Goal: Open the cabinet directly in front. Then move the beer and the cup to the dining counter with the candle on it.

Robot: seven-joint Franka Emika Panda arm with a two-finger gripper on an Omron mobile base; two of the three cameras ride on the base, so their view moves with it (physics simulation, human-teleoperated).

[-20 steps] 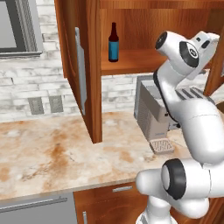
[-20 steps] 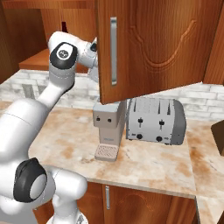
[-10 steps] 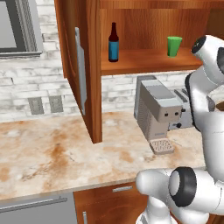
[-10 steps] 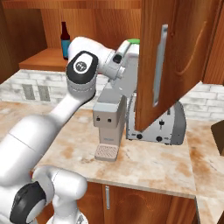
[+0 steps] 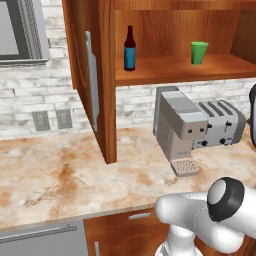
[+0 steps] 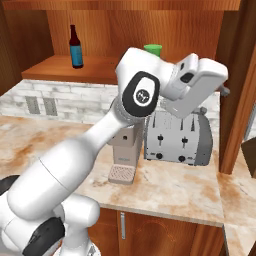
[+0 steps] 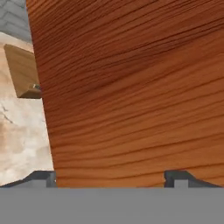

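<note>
The cabinet (image 5: 170, 45) stands open above the desk (image 5: 60, 175). Its left door (image 5: 92, 85) is swung out edge-on, with its silver bar handle (image 5: 91, 80) facing left, and its right door (image 6: 242, 90) is swung out at the far right of the right base view. On the cabinet's wooden shelf (image 5: 175, 67) the beer (image 5: 129, 49) stands upright towards the left end, and the cup (image 5: 199, 52) stands upright well to the right of it; the two are well apart. In the right base view the beer (image 6: 75, 47) is clear on the shelf, while the cup (image 6: 153, 49) peeks out just behind the arm's upper joint.

The fingers (image 7: 116, 179) are spread wide and hold nothing. In the hand view their two dark tips sit at either side of a broad sheet of red-brown wood grain that lies very close in front of them. This is probably the inner face of the cabinet's right door, though the view is too tight to be sure, and I cannot tell whether the tips touch it. The hand (image 6: 197, 82) is at about the height of the cabinet's shelf and to the right of the cup, near the right door.

Under the cabinet, on the desk, a grey coffee machine (image 5: 180, 127) stands beside a silver toaster (image 5: 222, 122), against the pale brick wall (image 5: 40, 105).
</note>
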